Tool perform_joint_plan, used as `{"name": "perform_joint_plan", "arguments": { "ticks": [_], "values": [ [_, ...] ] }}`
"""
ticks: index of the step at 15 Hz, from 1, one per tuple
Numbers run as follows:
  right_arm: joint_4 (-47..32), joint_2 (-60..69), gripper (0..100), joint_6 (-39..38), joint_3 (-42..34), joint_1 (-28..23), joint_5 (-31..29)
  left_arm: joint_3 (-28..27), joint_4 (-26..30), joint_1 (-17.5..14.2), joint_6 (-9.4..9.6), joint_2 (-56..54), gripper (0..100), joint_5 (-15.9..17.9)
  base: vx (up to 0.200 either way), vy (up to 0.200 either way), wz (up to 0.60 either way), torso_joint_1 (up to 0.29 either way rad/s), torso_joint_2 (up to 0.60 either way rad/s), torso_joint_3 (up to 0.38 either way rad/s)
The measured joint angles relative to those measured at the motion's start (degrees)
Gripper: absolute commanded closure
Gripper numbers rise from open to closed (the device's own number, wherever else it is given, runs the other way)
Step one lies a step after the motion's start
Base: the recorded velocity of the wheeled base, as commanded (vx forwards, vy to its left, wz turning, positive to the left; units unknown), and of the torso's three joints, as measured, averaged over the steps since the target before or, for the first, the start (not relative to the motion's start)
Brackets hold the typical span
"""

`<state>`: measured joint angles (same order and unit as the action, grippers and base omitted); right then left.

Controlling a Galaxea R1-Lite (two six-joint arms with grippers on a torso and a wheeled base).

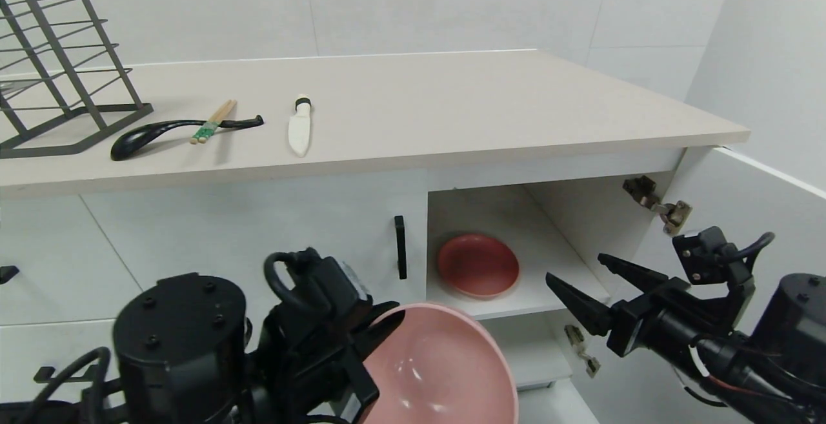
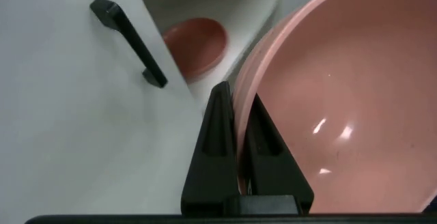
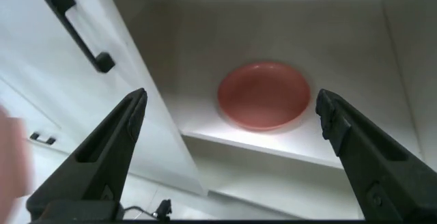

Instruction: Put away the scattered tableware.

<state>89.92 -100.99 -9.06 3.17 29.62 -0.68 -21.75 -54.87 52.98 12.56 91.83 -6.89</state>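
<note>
Two risks stand out. First, the bowl [image 1: 445,366], at the lower centre of the head view, is held only by its rim. The left jaws are clamped across that thin edge, so its weight hangs off to one side. A quick swing or a knock could make it pivot, slip free and drop to the floor.

Second, the way into the cupboard is tight. The shelf [image 1: 535,282] sits at centre right, with the closed door's handle [image 1: 400,247] just left of the opening and the open door [image 1: 761,198] on the right. The bowl's wide rim could catch either on the way in. A red plate [image 1: 478,265] already lies on the shelf, so a careless set-down could land on it or shove it back.

The right jaws are spread wide and empty at lower right, near the opening, and could block the bowl's path. A spoon [image 1: 139,140], chopsticks [image 1: 213,122] and knife [image 1: 300,128] lie on the counter [image 1: 452,101] at upper left, not yet stowed
</note>
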Motion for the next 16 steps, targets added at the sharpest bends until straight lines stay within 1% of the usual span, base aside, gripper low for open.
{"name": "perform_joint_plan", "arguments": {
  "ticks": [1, 2, 3, 5, 8, 10, 12, 14, 16],
  "values": [
    [0.0, 0.5, 0, 0.1, 0.1, -0.5, 0.0, -1.1, -1.0, 1.5, 0.30, 2.1, 100, -3.1, 0.000, 0.000, 0.00, 0.000, 0.00, 0.000],
    [0.0, 0.9, 0, 0.2, 0.2, -0.9, 0.0, -2.2, -2.7, 2.7, 0.57, 4.3, 100, -5.3, 0.000, 0.000, 0.00, 0.000, 0.00, 0.000],
    [0.0, 1.4, 0, 0.2, 0.3, -1.0, 0.0, -2.7, -4.5, 3.6, 0.94, 6.5, 100, -5.8, 0.000, 0.000, 0.00, 0.000, 0.00, 0.000],
    [0.0, 2.1, 0, 0.2, 0.3, -0.7, 0.0, -3.5, -7.8, 4.3, 1.89, 10.3, 100, -6.6, 0.000, 0.000, 0.00, 0.000, 0.00, 0.000],
    [0.0, 3.0, 0, 0.2, 0.3, 0.7, 0.1, -6.0, -13.8, 4.6, 4.27, 16.8, 100, -10.4, 0.000, 0.000, 0.00, 0.000, 0.00, 0.000],
    [0.0, 3.2, 0, 0.2, 0.2, 2.5, 0.1, -9.4, -17.7, 4.6, 4.79, 22.0, 100, -12.5, 0.000, 0.000, 0.00, 0.000, 0.00, 0.000],
    [0.0, 3.3, 0, 0.2, 0.0, 3.0, 0.1, -14.0, -20.5, 4.3, 4.95, 27.0, 100, -15.4, 0.000, 0.000, 0.00, 0.000, 0.00, 0.000],
    [0.0, 3.4, 0, 0.2, -0.2, 3.5, 0.1, -18.0, -24.0, 4.2, 4.95, 30.9, 100, -17.2, 0.000, 0.000, 0.00, 0.000, 0.00, 0.000],
    [0.0, 3.4, 0, 0.2, -0.8, 3.6, 0.1, -20.5, -27.6, 4.3, 4.92, 33.8, 100, -19.2, 0.000, 0.000, 0.00, 0.000, 0.00, 0.000]
  ]
}}
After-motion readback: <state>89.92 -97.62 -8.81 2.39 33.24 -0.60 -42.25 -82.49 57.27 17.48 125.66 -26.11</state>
